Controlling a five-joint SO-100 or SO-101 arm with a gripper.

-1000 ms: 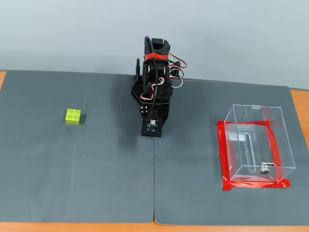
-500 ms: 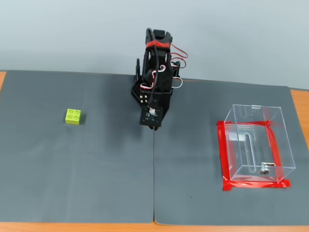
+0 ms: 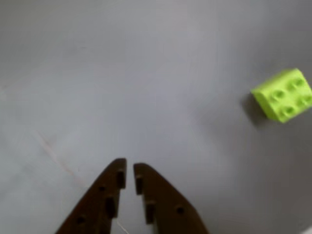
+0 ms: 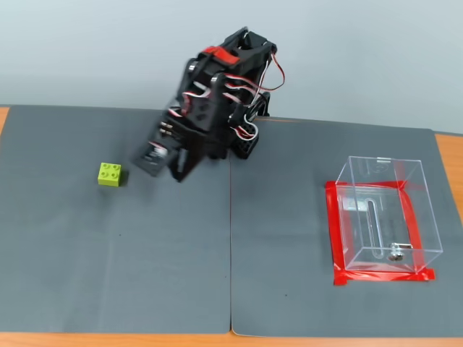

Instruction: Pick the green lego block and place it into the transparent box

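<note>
One green lego block sits alone on the dark grey mat, out toward nine o'clock from the arm's base in the fixed view, studs up and flat on the surface. The black arm leans over that way, its wrist end blurred, and the gripper hangs above the mat just to the three o'clock side of the block, not touching it. From that camera I cannot make out the fingers clearly.

The wrist view settles it: the two dark fingers come up from the bottom edge with their tips nearly together, only a thin slit of grey between them, and nothing is held there; the gripper is over bare mat. The block lies up at about two o'clock from the fingertips in that view, near the right edge, turned slightly so one corner points down, a soft shadow on its left side.

Well apart, at four o'clock from the base in the fixed view, stands the transparent box, upright, with red tape around its foot and a small metal piece inside near the front wall.
</note>
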